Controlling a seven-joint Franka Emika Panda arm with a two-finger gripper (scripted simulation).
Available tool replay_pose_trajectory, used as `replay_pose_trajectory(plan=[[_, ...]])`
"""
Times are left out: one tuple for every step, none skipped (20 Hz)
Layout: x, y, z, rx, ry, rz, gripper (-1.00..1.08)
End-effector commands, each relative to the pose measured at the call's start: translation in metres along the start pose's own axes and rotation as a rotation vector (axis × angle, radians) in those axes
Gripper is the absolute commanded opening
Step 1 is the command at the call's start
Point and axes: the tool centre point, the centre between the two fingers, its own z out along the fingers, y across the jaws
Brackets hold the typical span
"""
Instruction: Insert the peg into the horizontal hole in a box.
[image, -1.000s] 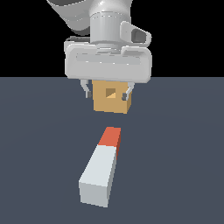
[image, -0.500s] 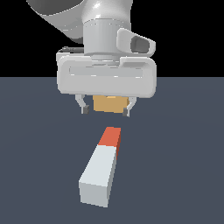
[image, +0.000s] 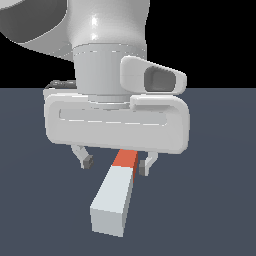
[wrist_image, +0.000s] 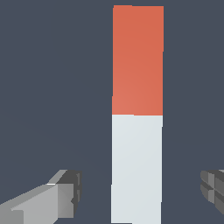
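The peg (image: 116, 197) lies flat on the dark floor, a long pale grey-white bar whose orange-red end (image: 126, 159) points away under my hand. In the wrist view the peg (wrist_image: 136, 166) runs lengthwise between my fingers, its orange-red part (wrist_image: 138, 61) further along. My gripper (image: 115, 164) hovers open over the peg near the colour boundary, one fingertip (image: 87, 162) on either side and apart from it. The gripper (wrist_image: 142, 192) straddles the white part with wide gaps. The box and its hole are hidden behind my hand.
My large white hand and wrist (image: 117, 122) fill the upper middle of the exterior view. Dark grey floor (image: 215, 210) surrounds the peg on all sides.
My hand has come forward and down over the peg, growing large in view. It now covers the box, which was visible between the fingers a second ago. The peg has not moved.
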Motion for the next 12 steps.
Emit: replay_pose_trajectory(plan=[[-0.007,0.001,0.0048,-0.005,0.001,0.01,1.0],[-0.0083,0.0012,0.0058,-0.006,0.002,0.012,1.0],[-0.0089,0.0014,0.0062,-0.006,0.002,0.013,1.0],[-0.0088,0.0016,0.0061,-0.006,0.002,0.013,1.0],[-0.0077,0.0017,0.0057,-0.006,0.003,0.012,1.0],[-0.0067,0.0018,0.0052,-0.005,0.004,0.01,1.0],[-0.0067,0.0018,0.0049,-0.005,0.004,0.01,1.0],[-0.0076,0.0015,0.0055,-0.005,0.003,0.012,1.0],[-0.0076,0.0015,0.0059,-0.005,0.003,0.012,1.0],[-0.0076,0.0014,0.007,-0.005,0.003,0.012,1.0],[-0.0076,0.0014,0.0088,-0.005,0.003,0.012,1.0],[-0.0076,0.0014,0.0114,-0.005,0.003,0.012,1.0]])
